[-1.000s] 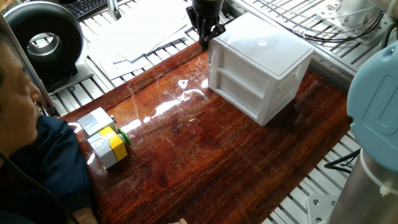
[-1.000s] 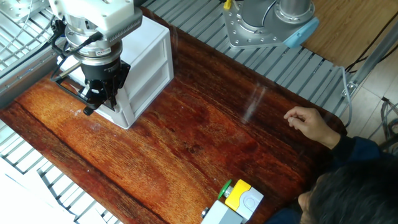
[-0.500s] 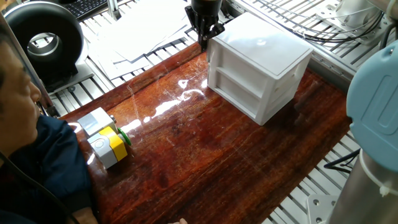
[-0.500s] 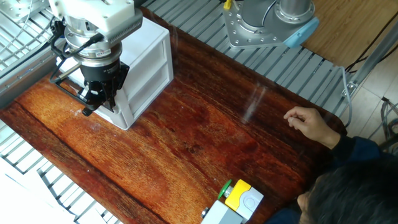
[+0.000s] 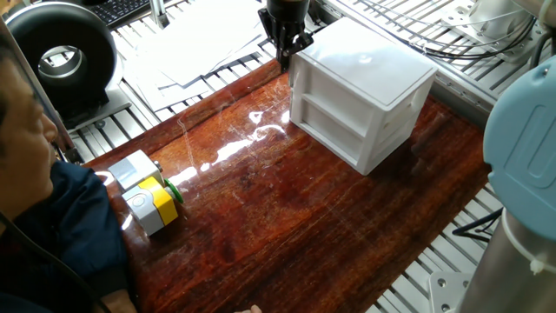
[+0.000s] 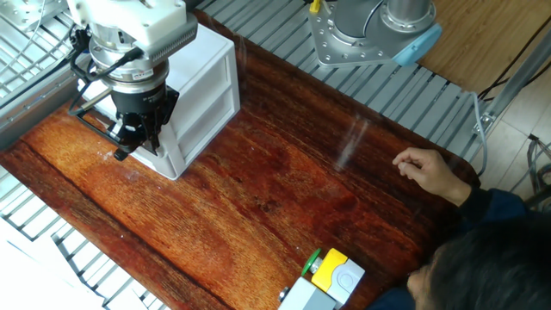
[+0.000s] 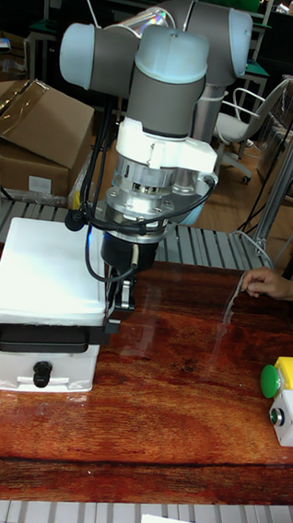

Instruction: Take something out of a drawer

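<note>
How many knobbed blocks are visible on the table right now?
2: the grey-and-yellow block with a green knob and the grey-and-white block beside it, near the person's table edge. Another could be hidden inside the white cabinet.

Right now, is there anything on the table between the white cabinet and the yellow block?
No. In one fixed view, the stretch from the cabinet to the yellow block is bare wood table, showing only glare.

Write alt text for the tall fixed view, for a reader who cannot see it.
A grey-and-blue robot arm reaches down so its tool hangs beside the right side of a white two-tier cabinet on a wooden table. A grey-and-yellow block with a green knob sits at the right, and a person's hand rests on the far edge.
</note>
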`<state>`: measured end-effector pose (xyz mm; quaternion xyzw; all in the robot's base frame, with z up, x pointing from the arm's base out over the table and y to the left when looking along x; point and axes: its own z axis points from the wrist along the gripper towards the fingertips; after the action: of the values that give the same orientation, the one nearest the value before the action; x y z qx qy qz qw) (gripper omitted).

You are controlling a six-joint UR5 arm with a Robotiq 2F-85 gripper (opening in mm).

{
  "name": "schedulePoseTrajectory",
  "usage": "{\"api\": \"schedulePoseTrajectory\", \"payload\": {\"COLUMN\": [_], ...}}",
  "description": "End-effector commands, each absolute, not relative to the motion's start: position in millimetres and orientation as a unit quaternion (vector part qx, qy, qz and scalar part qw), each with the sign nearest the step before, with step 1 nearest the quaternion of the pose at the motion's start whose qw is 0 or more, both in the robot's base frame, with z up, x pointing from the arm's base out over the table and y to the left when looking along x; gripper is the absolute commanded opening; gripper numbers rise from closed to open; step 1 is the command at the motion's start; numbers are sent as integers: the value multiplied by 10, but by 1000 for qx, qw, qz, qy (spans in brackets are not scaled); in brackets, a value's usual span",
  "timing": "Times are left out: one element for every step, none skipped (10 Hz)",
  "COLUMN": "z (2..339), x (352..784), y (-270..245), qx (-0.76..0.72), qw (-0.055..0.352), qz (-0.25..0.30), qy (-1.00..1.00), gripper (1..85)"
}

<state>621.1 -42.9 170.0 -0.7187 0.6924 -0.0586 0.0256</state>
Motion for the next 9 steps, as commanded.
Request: {"api": "schedulePoseTrajectory", "payload": {"z": [1718,1739,1743,1728,1722,1723,1721,1720,1718], "x": [6222,6257,6266,6267,6255,6260,6248,6232,6216], "y": [-400,-368,-348,-339,-348,-347,-335,-331,-315], "qx": [-714,-713,-712,-710,-709,-704,-699,-696,-693], "qw": [24,23,22,25,25,27,28,26,26], "qz": [-53,-54,-53,-51,-51,-51,-48,-45,-40], "qy": [698,698,700,702,703,708,713,716,720], "gripper": [10,10,10,10,10,10,10,10,10]}}
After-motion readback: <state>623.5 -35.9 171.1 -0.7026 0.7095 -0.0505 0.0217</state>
